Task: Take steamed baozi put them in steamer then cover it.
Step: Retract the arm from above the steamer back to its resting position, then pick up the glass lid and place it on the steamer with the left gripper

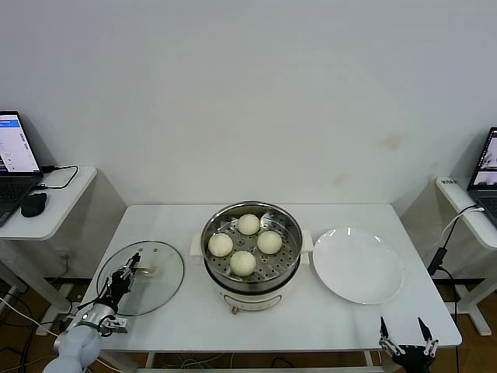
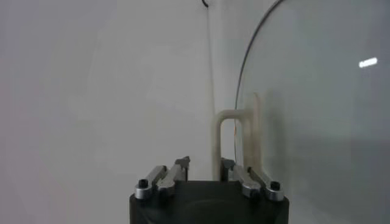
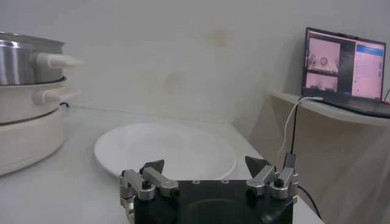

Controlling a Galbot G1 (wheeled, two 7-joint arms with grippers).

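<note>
On the white table: everything of the task sits on one tabletop (image 1: 194, 322), with a plain pale wall behind it.
Room: a side desk stands at each end of the table, each carrying one laptop; the left desk (image 1: 66, 203) also holds a dark mouse (image 1: 33, 203), and the right laptop (image 3: 345, 71) shows clearly in the right wrist view.
Steamer: one shiny steel pot (image 1: 289, 260) on a cream base, in the middle of the table, uncovered, its hole-dotted tray visible.
Plate: one flat white plate (image 1: 357, 264) lies just right of the steamer and holds nothing.
Lid: one clear glass lid (image 1: 159, 284) lies flat on the table left of the steamer, apart from it, its cream handle (image 2: 234, 131) standing up.
Buns: four cream-white buns (image 1: 243, 263) rest on the tray inside the steamer, close together, well apart from both grippers.
Left gripper: the left gripper (image 1: 132, 266) is over the lid at its handle; in the left wrist view the handle rises between the fingers (image 2: 234, 169), which look closed in on it, though contact cannot be made out for certain.
Right gripper: the right gripper (image 1: 405, 336) waits at the near right edge of the table, in front of the plate, fingers spread wide and holding nothing.
</note>
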